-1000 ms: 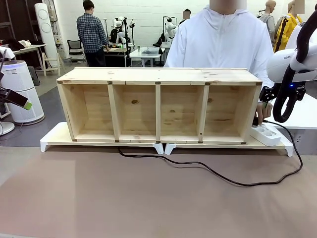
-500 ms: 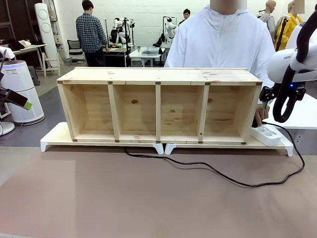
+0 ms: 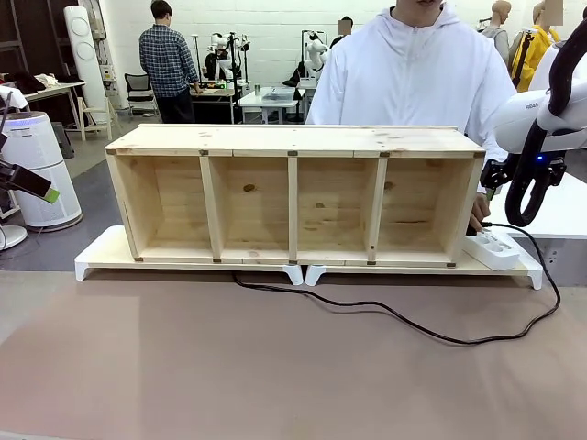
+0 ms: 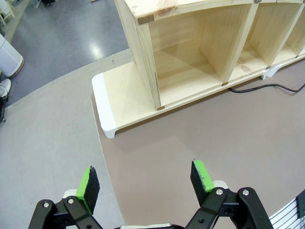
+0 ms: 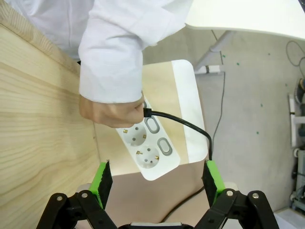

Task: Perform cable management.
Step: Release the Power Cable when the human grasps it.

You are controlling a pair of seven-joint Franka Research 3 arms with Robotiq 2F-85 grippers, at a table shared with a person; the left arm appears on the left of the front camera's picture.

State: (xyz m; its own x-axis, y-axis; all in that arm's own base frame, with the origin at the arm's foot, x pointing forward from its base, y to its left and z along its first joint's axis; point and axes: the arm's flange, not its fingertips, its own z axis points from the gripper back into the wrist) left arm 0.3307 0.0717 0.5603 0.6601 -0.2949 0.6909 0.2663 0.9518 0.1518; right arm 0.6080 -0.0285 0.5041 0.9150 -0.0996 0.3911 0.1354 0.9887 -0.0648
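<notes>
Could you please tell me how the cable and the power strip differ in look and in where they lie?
The cable is black, thin and glossy; the power strip is white, blocky and rectangular. The cable loops across the brown table top in front of the wooden shelf; the power strip sits on the white riser at the shelf's right end. They share the plug end, held in the person's hand at the strip.

White walls, a grey floor (image 3: 92, 179), a white air purifier (image 3: 37, 165), distant worktables (image 3: 266, 99).
</notes>
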